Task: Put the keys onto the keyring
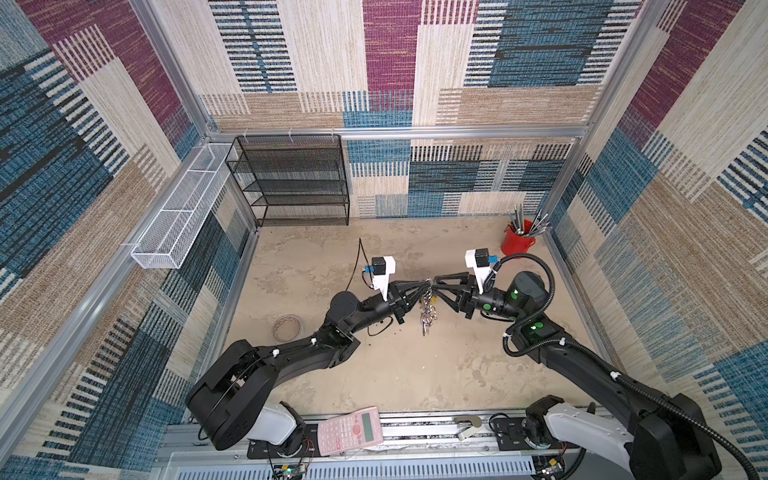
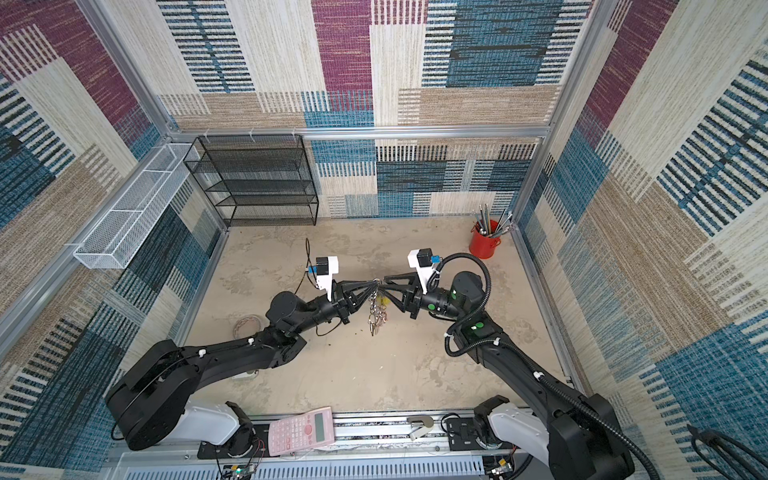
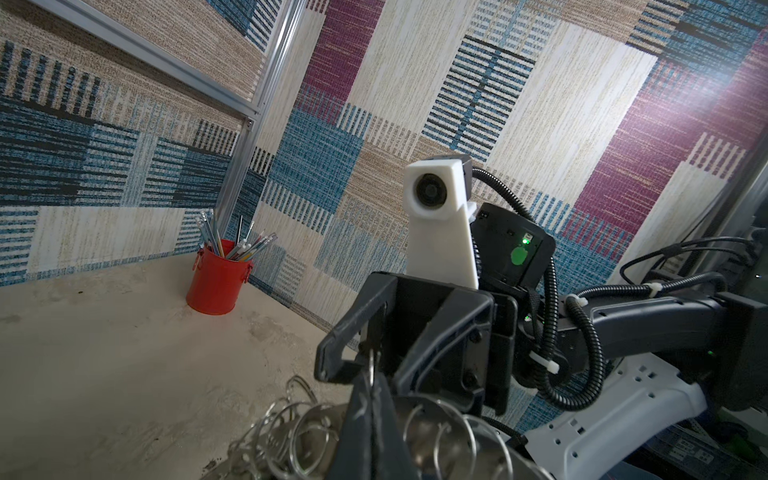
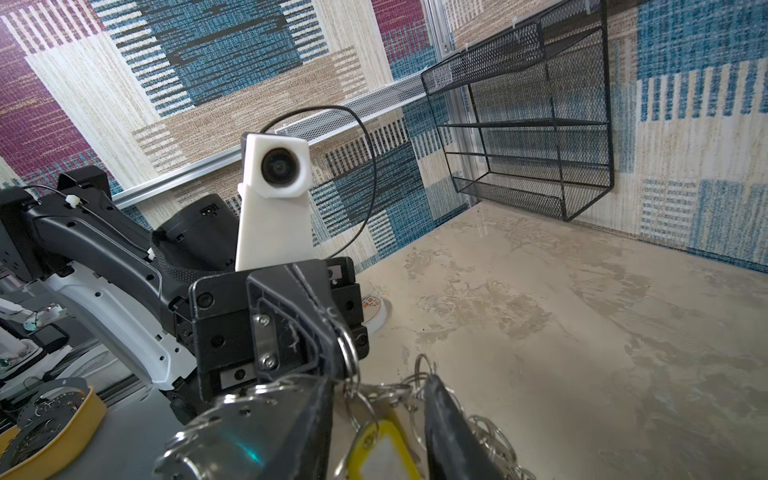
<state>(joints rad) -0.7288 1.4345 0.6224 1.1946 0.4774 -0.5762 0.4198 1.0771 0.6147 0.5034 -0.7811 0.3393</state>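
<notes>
- The left gripper [image 1: 426, 286] is pressed together at its tips, pinching a silver loop of the keyring [image 1: 428, 309]. The rest of the keyring dangles below as a clump of rings and keys, held clear of the table [image 1: 415, 374].
- The right gripper [image 4: 376, 386] meets it tip to tip from the opposite side, jaws standing apart.
- The keys [image 4: 384, 451] (mostly the yellow of their label shows) hang in the gap between those jaws, just beside the keyring's clump.
- In the right wrist view the fingers [image 4: 449, 436] crowd the frame, so I cannot tell whether they bear on the keys or merely flank them.
- The left wrist view shows many thin silver rings [image 3: 291, 428] tangled around the closed tips, hiding where the grey ring opens.
- A pale coiled ring [image 1: 286, 326] lies on the table beside the left arm, well apart from the clump.
- A red cup of pens [image 1: 516, 245] stands in the far right corner.
- A black mesh shelf [image 1: 295, 183] stands at the back wall, and a white mesh basket [image 1: 178, 212] hangs on the left wall.
- A pink calculator [image 1: 350, 428] rests on the near rail.
- The table is mottled beige, and woven patchwork panels in blue, maroon and cream line the walls, framed in aluminium.
</notes>
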